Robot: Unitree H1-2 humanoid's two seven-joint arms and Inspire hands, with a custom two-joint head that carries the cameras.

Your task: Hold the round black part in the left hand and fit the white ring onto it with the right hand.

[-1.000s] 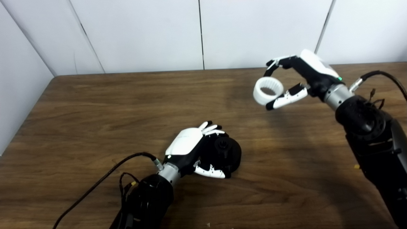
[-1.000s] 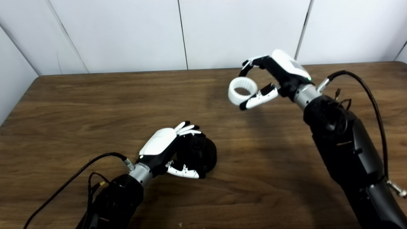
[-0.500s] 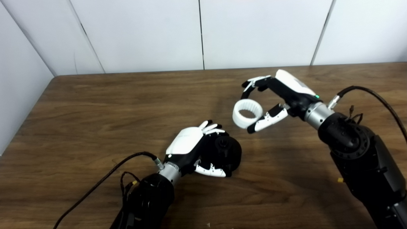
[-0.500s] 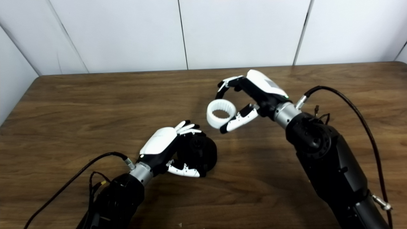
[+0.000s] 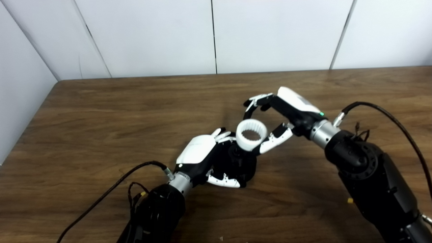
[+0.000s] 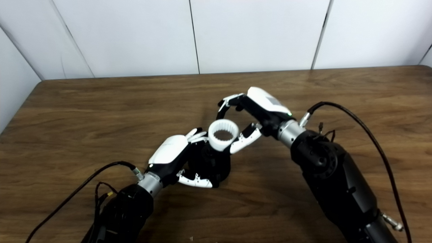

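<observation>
Round black part [image 5: 242,162] sat on the table [image 5: 101,111] in the left hand [image 5: 202,157]. White ring [image 5: 251,135] – in the right hand [image 5: 281,116] – hung just above the part's far edge.

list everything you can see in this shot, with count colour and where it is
round black part: one, black, near the table's middle, held in the left hand
white ring: one, white with a ribbed inner face, held in the right hand just over the black part's top edge; not seated on it as far as the views show
table: one, dark brown wood grain, fills the lower part of both views
wall panels: white, with dark seams, behind the table
small yellowish speck: one, on the edge of the right arm; too small to identify
cables: black, one along each forearm
left hand: white and black, shut on the black part
right hand: white and black, shut on the ring
</observation>
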